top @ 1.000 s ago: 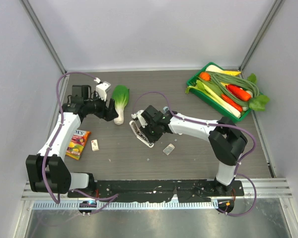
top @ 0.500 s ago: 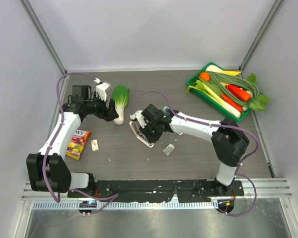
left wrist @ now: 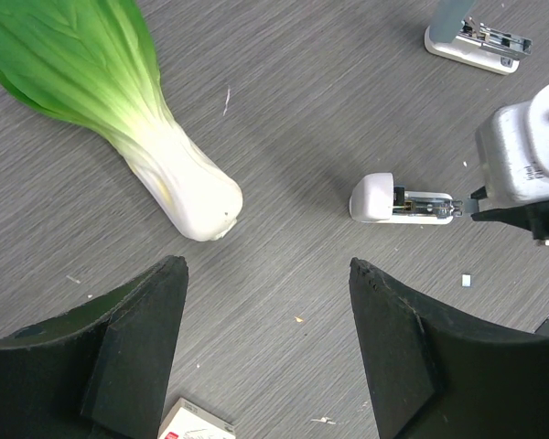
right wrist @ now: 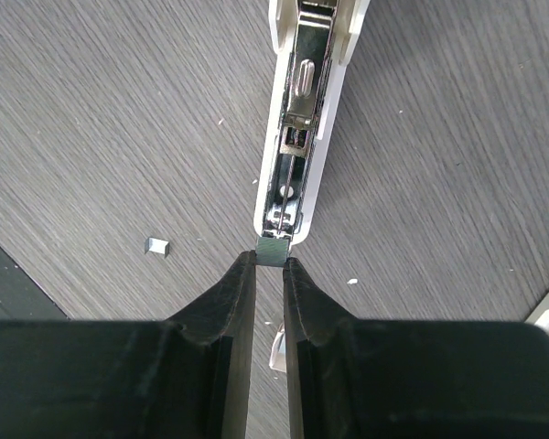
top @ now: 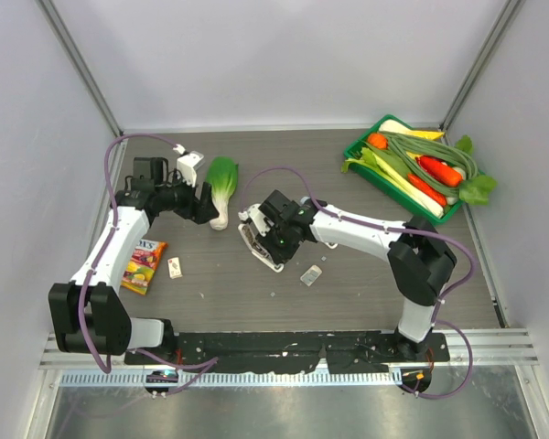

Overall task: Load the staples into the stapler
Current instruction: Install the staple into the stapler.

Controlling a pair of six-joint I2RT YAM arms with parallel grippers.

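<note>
Pinching with the right hand (right wrist: 270, 262) a small grey-green piece (right wrist: 273, 248), fingers almost together, only this thin piece between them. Touching with that piece the near end of the stapler (right wrist: 299, 110), directly in front of the fingertips. Not being able to tell if the piece belongs to the stapler. Finding the stapler lying open on the worktop (right wrist: 91, 110), showing its silvery channel upward, stretching straight away from the right hand.

Hovering with the left hand (left wrist: 267, 270) wide open, released, grasping nothing. Finding the staples (left wrist: 197, 423) close under this hand, beside one finger, flat on the worktop and well apart from the right hand. Finding the bok choy (left wrist: 160, 155) just ahead of the left hand, white stem end toward it. Finding a second stapler with a pale blue-grey handle (left wrist: 471, 44) further ahead, beyond the first.

Seeing a red print on the staples and a colourful print on a snack packet (top: 145, 265) beside the left arm, both too small for reading.

Counting now: two hands, two staplers, one box of staples, one bok choy, one snack packet, one green tray (top: 446, 218) of vegetables well apart from both hands, and one tiny loose chip (right wrist: 156, 245) near the right hand's fingers.
</note>
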